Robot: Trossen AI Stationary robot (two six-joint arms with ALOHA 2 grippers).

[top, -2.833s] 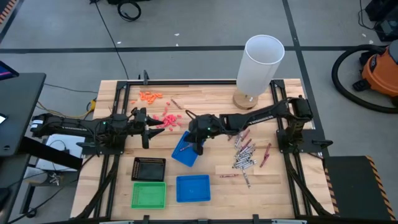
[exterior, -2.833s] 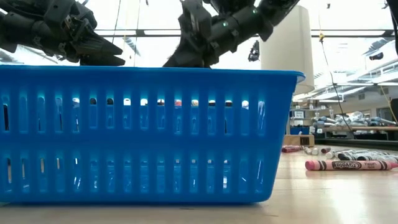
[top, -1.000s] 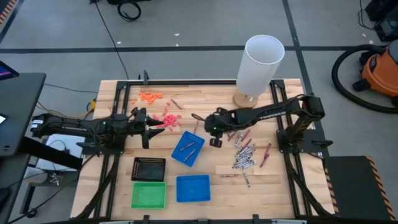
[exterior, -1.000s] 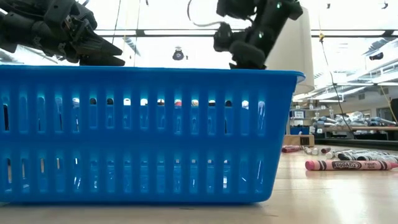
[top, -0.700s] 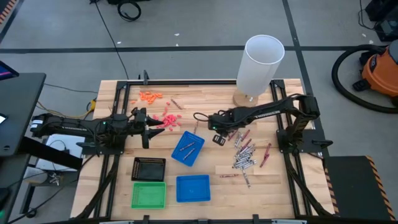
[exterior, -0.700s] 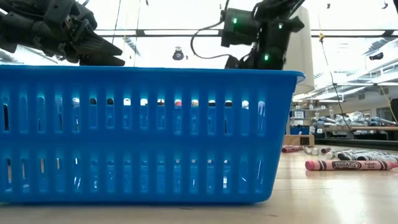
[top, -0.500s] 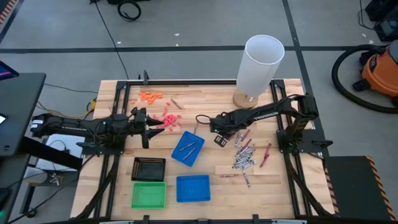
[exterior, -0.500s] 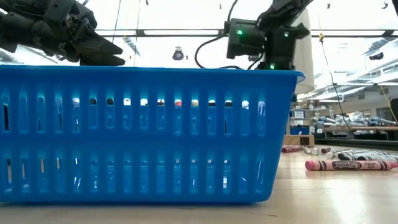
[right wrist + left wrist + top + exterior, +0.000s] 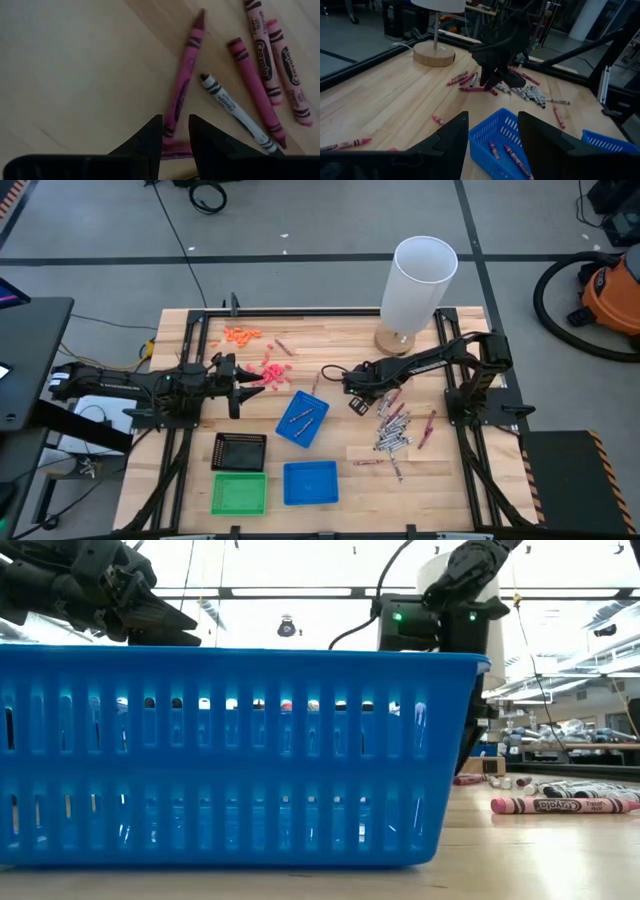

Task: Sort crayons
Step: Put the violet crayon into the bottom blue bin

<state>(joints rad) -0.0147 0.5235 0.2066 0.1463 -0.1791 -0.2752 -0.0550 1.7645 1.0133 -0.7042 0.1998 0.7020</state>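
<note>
Loose crayons, maroon and grey-silver [image 9: 392,425], lie flat on the table right of centre, and a few more lie in a tilted blue tray [image 9: 302,418]. My right gripper [image 9: 355,402] points down at the left edge of that pile, narrowly open. Its fingertips [image 9: 175,131] stand on either side of the near end of one maroon crayon [image 9: 184,85]. A grey-silver crayon [image 9: 235,112] and other maroon ones lie beside it. My left gripper [image 9: 492,130] hangs open and holds nothing at the table's left [image 9: 250,383]. My right gripper comes from above, pointing down, with a finger on each side of the maroon crayon's end [image 9: 171,131]. The crayon lies flat on the table. Whether the fingers touch it I cannot tell.
A blue tray [image 9: 310,482], a green tray [image 9: 240,493] and a black tray [image 9: 240,451] stand along the near edge. Salmon-pink bits [image 9: 272,372] and orange bits [image 9: 240,334] lie at the far left. A tall white cylinder on a wooden base [image 9: 420,285] stands at the far right.
My right gripper has gone a little toward the table's right edge and down onto the crayon pile, and its wrist has rolled. The left arm has kept still, and one more crayon now shows in the tilted blue tray.
</note>
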